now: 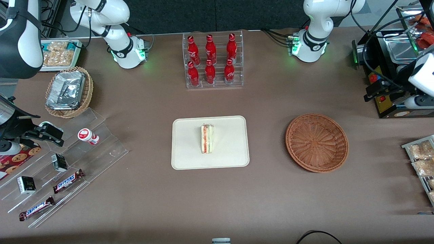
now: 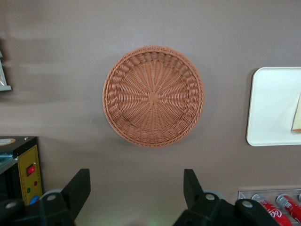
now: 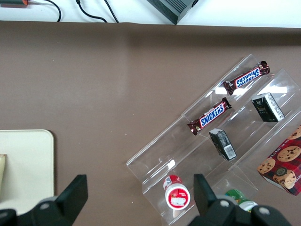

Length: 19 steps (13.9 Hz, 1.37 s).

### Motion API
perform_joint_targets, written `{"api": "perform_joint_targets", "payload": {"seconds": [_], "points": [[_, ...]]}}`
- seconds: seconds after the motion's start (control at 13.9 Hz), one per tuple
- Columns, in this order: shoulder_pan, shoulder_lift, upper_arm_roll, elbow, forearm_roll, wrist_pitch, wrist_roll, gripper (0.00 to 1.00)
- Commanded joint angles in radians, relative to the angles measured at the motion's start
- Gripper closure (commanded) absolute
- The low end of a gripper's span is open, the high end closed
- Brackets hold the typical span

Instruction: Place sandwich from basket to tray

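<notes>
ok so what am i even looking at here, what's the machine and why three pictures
These are two robot arms bolted to a brown table. One picture looks down from the front; the other two come from cameras on each arm's wrist. The working arm's gripper hangs high above the basket, fingers open and holding nothing. The basket has nothing in it. The sandwich lies on the tray, beside the basket. Also around: a rack of red bottles, candy bars on clear steps, and a tan basket of foil packs.
</notes>
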Motion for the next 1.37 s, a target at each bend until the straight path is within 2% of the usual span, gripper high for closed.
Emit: {"api": "perform_joint_targets", "payload": {"seconds": [0.0, 0.36, 0.65, 0.94, 1.3], "points": [[0.006, -0.048, -0.011, -0.006, 0.025, 0.029, -0.001, 0.04], [-0.006, -0.107, -0.019, -0.073, 0.034, 0.073, 0.001, 0.01], [-0.006, -0.104, -0.020, -0.058, 0.034, 0.036, 0.003, 0.01], [-0.006, -0.096, -0.063, -0.037, 0.051, 0.030, -0.004, 0.01], [-0.003, -0.061, -0.062, 0.025, 0.051, -0.065, 0.003, 0.01]]}}
